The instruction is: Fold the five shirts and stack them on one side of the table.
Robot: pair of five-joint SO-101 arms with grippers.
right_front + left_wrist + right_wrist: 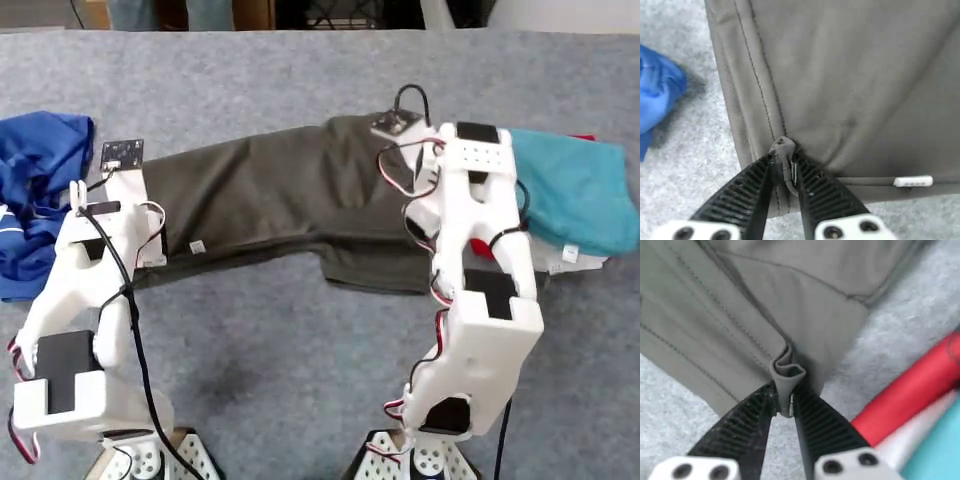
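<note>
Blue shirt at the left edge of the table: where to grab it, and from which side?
Probably the raised fold on the blue shirt nearest the olive shirt, from above: it lies crumpled, so no flat hem shows, and that ridge gives something to pinch.

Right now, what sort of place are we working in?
Likely a robot-lab table set up for laundry folding: grey felt top, a dark shirt held by the left gripper and right gripper, folded shirts stacked at one end.
</note>
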